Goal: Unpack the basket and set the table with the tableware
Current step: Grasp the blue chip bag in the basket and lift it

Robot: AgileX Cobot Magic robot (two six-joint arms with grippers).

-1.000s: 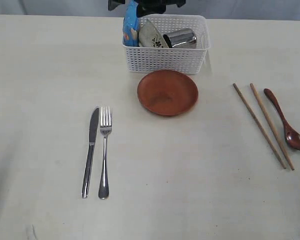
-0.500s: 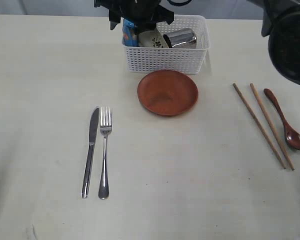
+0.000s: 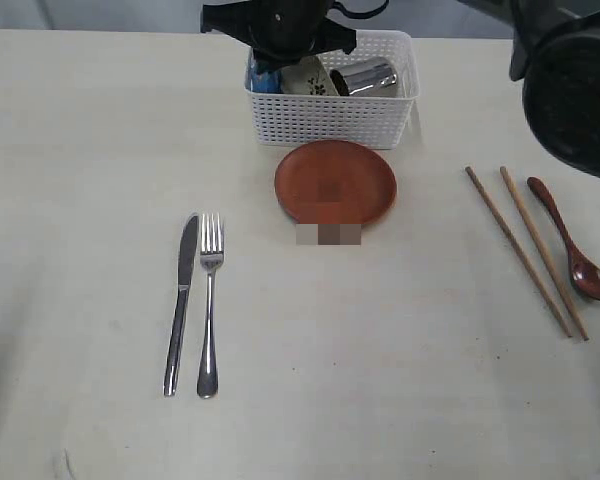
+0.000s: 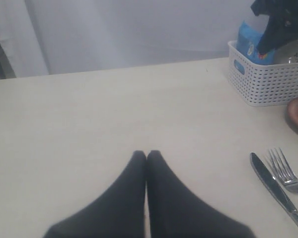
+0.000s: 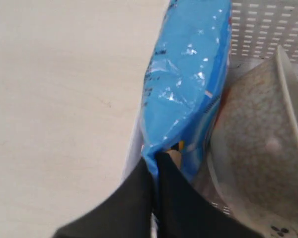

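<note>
The white basket (image 3: 330, 120) stands at the back of the table (image 3: 400, 380). Inside it are a blue chip bag (image 5: 188, 74), the floral bowl (image 5: 258, 148) leaning on its side and the steel cup (image 3: 365, 75). My right gripper (image 5: 154, 158) is shut on the bag's edge at the basket's left end. The brown plate (image 3: 335, 180) lies in front of the basket. Knife (image 3: 183, 300) and fork (image 3: 210, 300) lie side by side on the left; two chopsticks (image 3: 520, 250) and the red spoon (image 3: 570, 245) lie on the right. My left gripper (image 4: 146, 154) hangs shut and empty over bare table, left of the knife.
A bulky dark part of the right arm (image 3: 575, 90) hangs over the table's back right corner, above the spoon. The basket's lattice wall (image 5: 268, 25) stands close behind the bag. A pale curtain backs the table's far edge.
The right arm came down over the basket's left end and its jaws closed on the blue bag's edge. The left gripper stayed shut.
</note>
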